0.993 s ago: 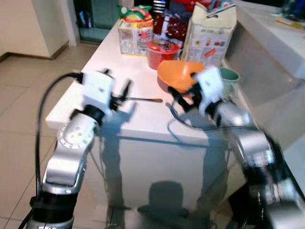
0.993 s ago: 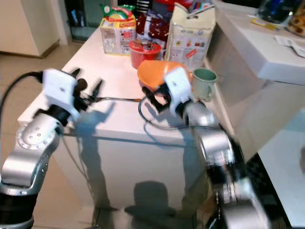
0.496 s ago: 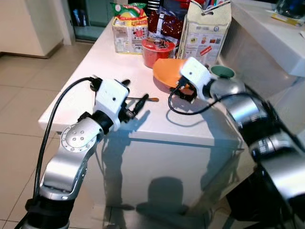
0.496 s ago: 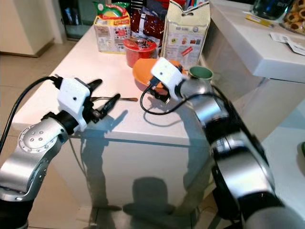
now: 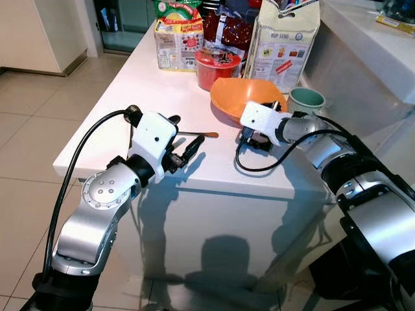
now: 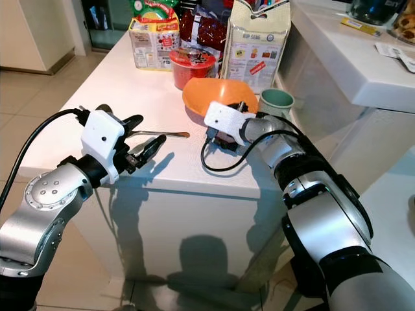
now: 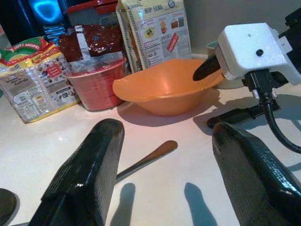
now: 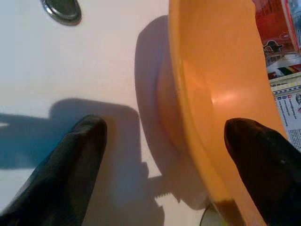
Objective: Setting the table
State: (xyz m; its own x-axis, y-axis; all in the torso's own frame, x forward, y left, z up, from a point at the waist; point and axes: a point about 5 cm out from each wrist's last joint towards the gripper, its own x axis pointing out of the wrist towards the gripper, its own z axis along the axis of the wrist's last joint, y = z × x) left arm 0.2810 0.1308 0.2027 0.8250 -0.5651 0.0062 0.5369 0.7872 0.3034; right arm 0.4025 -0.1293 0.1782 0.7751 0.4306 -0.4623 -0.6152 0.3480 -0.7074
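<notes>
An orange bowl (image 5: 249,97) stands on the white table (image 5: 142,84). My right gripper (image 5: 262,123) is open at the bowl's near rim, one finger over the inside and the other on the table outside, as the right wrist view shows around the bowl (image 8: 221,80). A metal spoon (image 5: 198,134) lies on the table left of the bowl. My left gripper (image 5: 187,133) is open just beside it, near the front edge. In the left wrist view the spoon (image 7: 146,160) lies ahead between the open fingers, apart from both.
A green mug (image 5: 306,99) stands right of the bowl. A red tub (image 5: 217,67), a tall paper bag (image 5: 285,39) and snack packets (image 5: 178,32) crowd the table's far end. A white counter (image 5: 369,45) rises on the right. Tiled floor lies to the left.
The camera has shifted. My right gripper has come down to the bowl's near rim and now straddles it. My left gripper stays by the spoon.
</notes>
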